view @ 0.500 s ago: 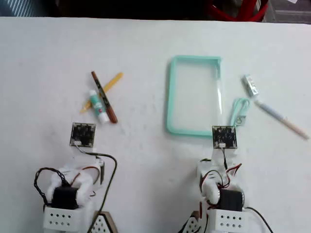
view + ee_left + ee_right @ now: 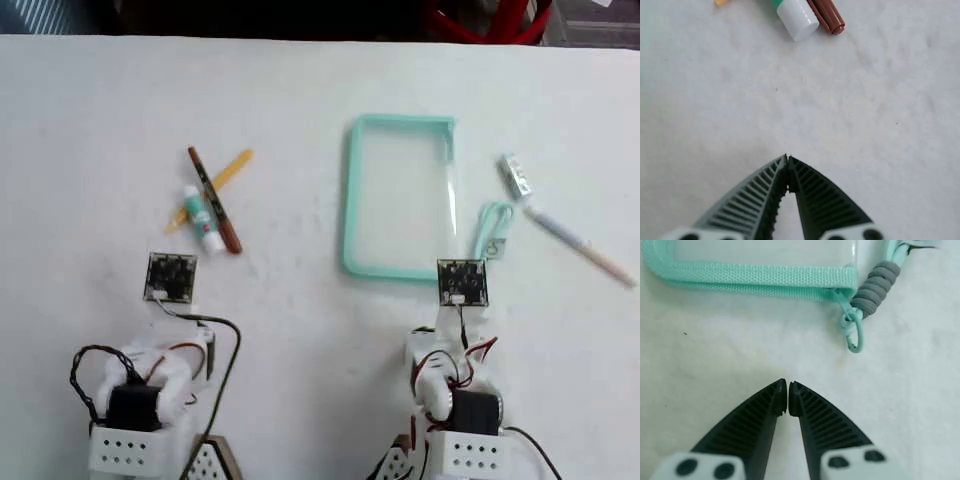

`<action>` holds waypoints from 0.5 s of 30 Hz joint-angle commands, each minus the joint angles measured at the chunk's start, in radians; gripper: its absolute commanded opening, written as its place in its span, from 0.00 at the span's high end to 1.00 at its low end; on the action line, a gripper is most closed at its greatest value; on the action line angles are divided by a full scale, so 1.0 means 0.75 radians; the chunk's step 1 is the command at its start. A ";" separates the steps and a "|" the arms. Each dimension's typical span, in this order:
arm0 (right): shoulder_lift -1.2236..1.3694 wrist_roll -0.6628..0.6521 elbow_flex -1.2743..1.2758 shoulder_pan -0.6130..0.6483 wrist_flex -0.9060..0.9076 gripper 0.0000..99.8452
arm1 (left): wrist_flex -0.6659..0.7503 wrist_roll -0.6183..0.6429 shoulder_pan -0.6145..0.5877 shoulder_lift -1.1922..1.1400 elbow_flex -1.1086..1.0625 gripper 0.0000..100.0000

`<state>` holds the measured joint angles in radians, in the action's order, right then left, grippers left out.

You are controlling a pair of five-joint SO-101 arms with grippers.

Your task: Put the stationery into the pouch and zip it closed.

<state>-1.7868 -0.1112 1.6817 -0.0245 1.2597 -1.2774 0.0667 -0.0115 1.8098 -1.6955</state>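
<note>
One white table (image 2: 300,85), clear teal-edged pouch (image 2: 400,195) lying flat, red tubing (image 2: 488,22) behind

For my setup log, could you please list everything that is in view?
Clear flat pouch with mint-green fabric edging: one, table centre.
Mint-green cord strap with grey wrapping: one, at pouch's zip corner.
Brown marker pen: one, left of pouch, crossing the yellow.
Yellow pen: one, same pile.
White glue stick with green label: one, same pile.
Pale white-to-peach pen: one, right of pouch.
Small grey-white oblong item: one, by that pen's far end.
White table: one.
Left gripper: one, dark, shut, short of glue stick.
Right gripper: one, black, shut, short of pouch.
</note>
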 commanded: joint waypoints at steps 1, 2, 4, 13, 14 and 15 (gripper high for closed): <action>-0.009 0.014 0.012 0.007 0.007 0.98 | -0.002 0.010 0.013 0.003 0.004 0.97; -0.009 0.014 0.012 0.007 0.007 0.98 | -0.002 0.010 0.015 0.003 0.004 0.97; -0.009 0.014 0.012 0.007 0.007 0.98 | -0.002 0.010 0.015 0.003 0.004 0.97; -0.009 0.014 0.012 -0.001 0.007 0.98 | -0.002 0.008 0.206 0.003 0.004 0.97; -0.009 0.014 0.012 -0.001 0.007 0.98 | -0.002 0.008 0.232 0.003 0.004 0.97; -0.009 0.012 0.012 0.003 0.007 0.98 | -0.002 0.008 0.251 0.003 0.004 0.97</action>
<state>-1.7868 -0.1112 1.6817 -0.0245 1.2597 -1.2774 0.0683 0.1189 1.8098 -1.6955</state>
